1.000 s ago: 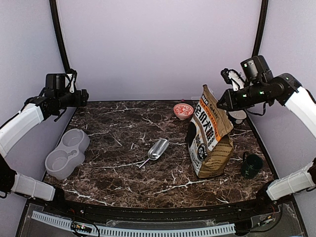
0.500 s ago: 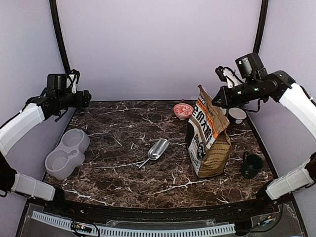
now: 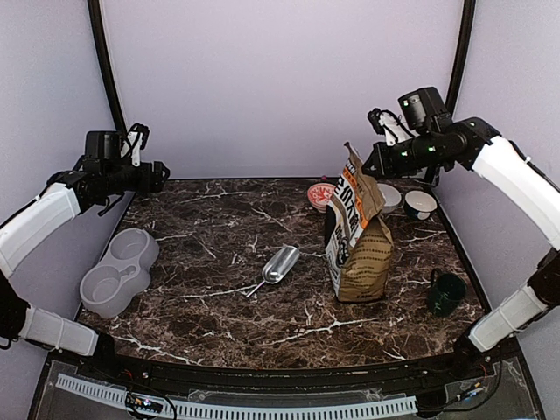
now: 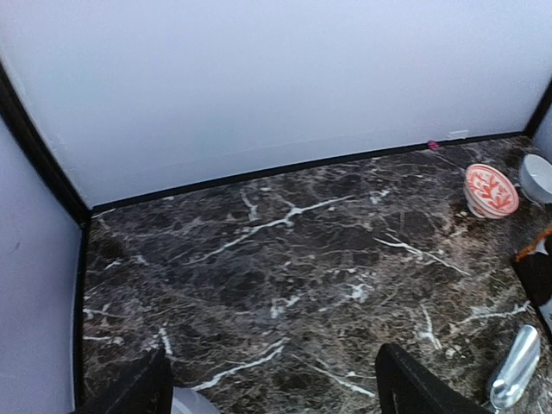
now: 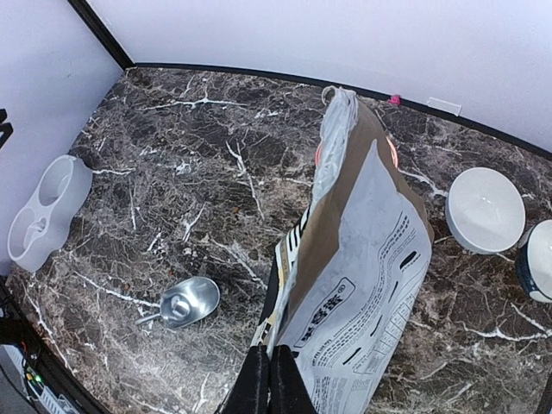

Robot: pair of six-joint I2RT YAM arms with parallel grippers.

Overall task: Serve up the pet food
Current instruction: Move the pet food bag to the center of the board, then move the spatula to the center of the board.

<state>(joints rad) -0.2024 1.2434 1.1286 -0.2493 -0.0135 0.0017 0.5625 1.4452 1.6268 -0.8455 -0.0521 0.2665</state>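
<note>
**Right end effector (image 5: 268,373) pinched shut on the top edge of the dog-food bag (image 3: 354,238).**
No pet food is visible; presumably it is inside the bag, which stands upright on the table (image 3: 219,219), long axis vertical, directly below the right end effector. The left end effector (image 4: 272,392) hangs wide open and empty, nearer the double bowl (image 3: 118,271); the scoop (image 3: 278,264) lies between.

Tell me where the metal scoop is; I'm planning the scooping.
In the top view the metal scoop lies on the table, between the grey double bowl on the left and the food bag on the right, touching neither.
</note>
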